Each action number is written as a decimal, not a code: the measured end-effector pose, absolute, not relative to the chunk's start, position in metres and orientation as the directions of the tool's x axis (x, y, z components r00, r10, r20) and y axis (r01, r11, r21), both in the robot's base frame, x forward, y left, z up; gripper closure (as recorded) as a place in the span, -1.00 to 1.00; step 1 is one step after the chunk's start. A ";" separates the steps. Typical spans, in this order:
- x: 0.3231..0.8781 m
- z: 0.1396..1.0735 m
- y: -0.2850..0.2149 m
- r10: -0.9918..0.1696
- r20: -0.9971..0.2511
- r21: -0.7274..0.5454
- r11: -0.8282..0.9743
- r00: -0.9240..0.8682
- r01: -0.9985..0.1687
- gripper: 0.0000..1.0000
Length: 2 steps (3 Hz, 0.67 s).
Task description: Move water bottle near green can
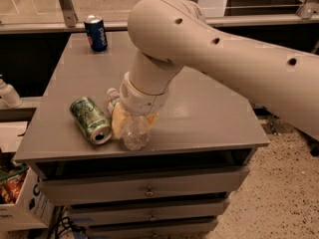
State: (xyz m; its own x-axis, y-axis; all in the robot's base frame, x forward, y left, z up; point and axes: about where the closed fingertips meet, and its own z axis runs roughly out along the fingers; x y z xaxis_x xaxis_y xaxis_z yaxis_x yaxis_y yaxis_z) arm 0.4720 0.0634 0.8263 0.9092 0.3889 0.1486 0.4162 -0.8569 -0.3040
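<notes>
Two pale yellow fingers (118,123) of the gripper (134,126) straddle the water bottle (135,136), one on each flank, and they appear clamped against its sides, so the bottle is grasped at mid-body. The bottle lies on its side on the table (199,118), near the front edge, white cap pointing toward the far left and round base pointing toward the front. Its body is clear, ribbed plastic; the base shows a moulded, dimpled pattern, and much of the mid-section is hidden by the wrist housing above it. The arm (224,59) is a thick, smooth, cream-coloured tube with small dark round holes, entering from the right and bending down over the bottle. The green can (90,120) lies on its side just beside the bottle, to the left of it, with the left-hand finger between the two (contact between can and finger cannot be determined). The can is glossy green metal with pale swirling markings, and its silver top with pull-tab faces the front. A blue Pepsi can (96,33) stands upright at the far left corner, well apart from both. The tabletop is flat, matte grey, with grey drawers (144,188) beneath it.
</notes>
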 end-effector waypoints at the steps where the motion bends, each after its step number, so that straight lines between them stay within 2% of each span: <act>1: 0.465 0.826 0.061 0.404 0.135 -0.300 -0.853 0.905 0.426 1.00; 2: 0.460 0.824 0.060 0.417 0.121 -0.294 -0.851 0.901 0.434 0.62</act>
